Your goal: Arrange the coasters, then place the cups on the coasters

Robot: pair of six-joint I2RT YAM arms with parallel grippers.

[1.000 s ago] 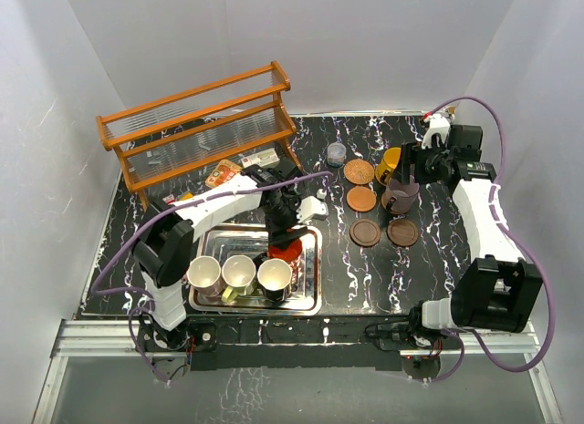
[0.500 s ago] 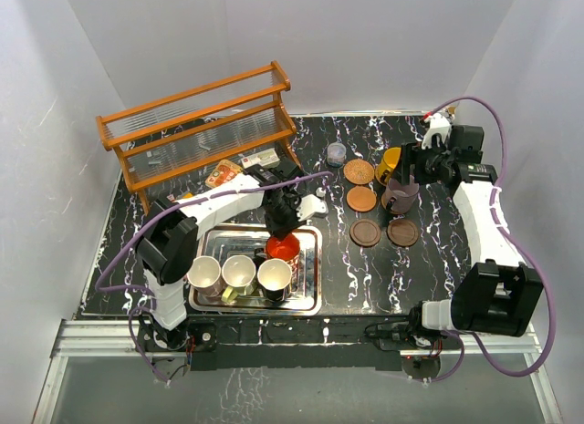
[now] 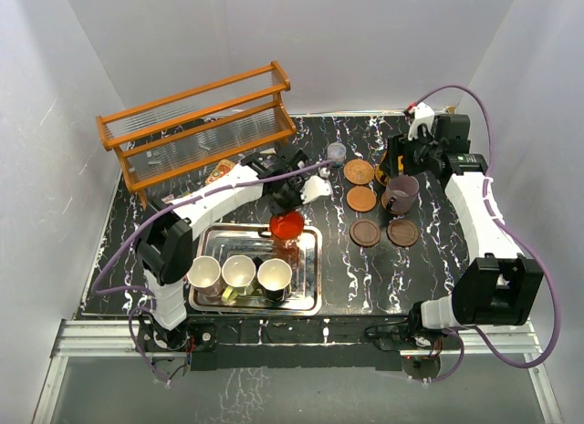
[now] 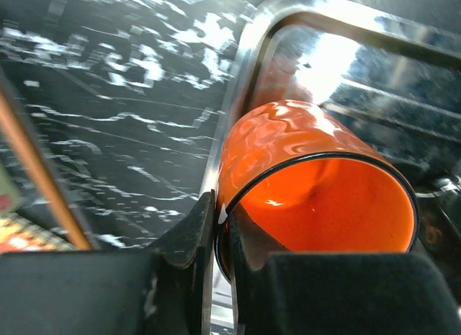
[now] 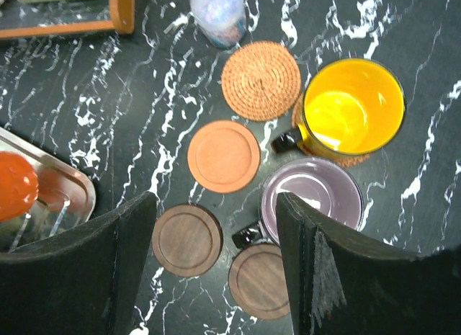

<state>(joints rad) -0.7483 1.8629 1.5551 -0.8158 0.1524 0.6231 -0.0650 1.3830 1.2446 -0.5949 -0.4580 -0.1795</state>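
Observation:
My left gripper is shut on the rim of the red-orange cup, one finger inside and one outside. It holds that cup tilted over the far edge of the tray. Three pale cups stand in the tray's near half. My right gripper hangs open and empty above the coasters. Below it lie a woven coaster, a smooth orange coaster and two dark brown coasters. The yellow cup stands on a woven coaster, with the mauve cup beside it.
A small grey-blue pot stands just behind the woven coaster. A wooden rack fills the back left, with small packets in front of it. The metal tray's rim lies directly under the held cup.
The left gripper shut on the red-orange cup's rim and lifted it toward the tray's far edge. The right gripper rose and drew back from the mauve cup, which stays on the table.

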